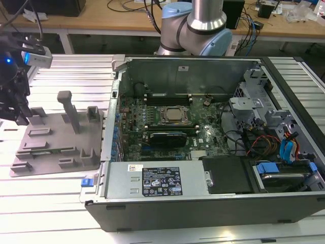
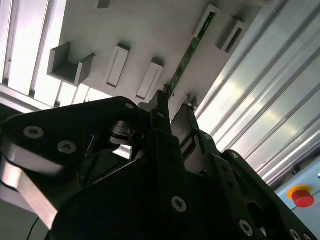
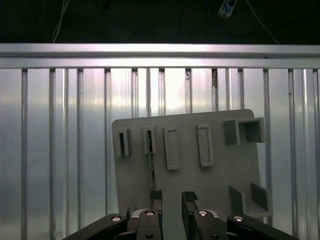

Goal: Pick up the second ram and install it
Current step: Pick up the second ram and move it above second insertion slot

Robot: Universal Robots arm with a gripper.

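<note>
**Gripper over the grey plate, jaws apart, stick not gripped**

Arm: your arm (image 1: 203, 20) stands behind the open computer case (image 1: 203, 213). It reaches out to the exterior view's left. The gripper (image 1: 21, 118) hangs there over the outer edge of the grey plate (image 1: 51, 158), well apart from the case.

Jaws: in both wrist views the gripper (image 3: 171, 196) (image 2: 173, 107) points down at the plate. The jaws stand apart with a clear gap and nothing clamped between them.

Ram stick: the ram stick (image 3: 151, 160) (image 2: 187, 52) sits on the plate among the raised blocks. It looks thin and dark edge-on in the first wrist view, and green in the second wrist view. Its near end comes just beside one finger (image 3: 156, 200). You cannot tell whether the two touch.

Writing: a black label (image 1: 161, 182) with white print sits on the metal box along the case's near side. A small white sticker (image 1: 135, 168) is just beside it. The print is too small to make out.

Inside the case: the square silver processor (image 1: 175, 116) sits mid-board.

Surface and room: the plate and case rest on a table (image 1: 51, 213) of ribbed aluminium slats, bright with glare. Behind it runs a wooden bench (image 1: 117, 18) with loose cables (image 1: 249, 25). A red button (image 2: 302, 196) shows at the table's edge in the second wrist view.
</note>
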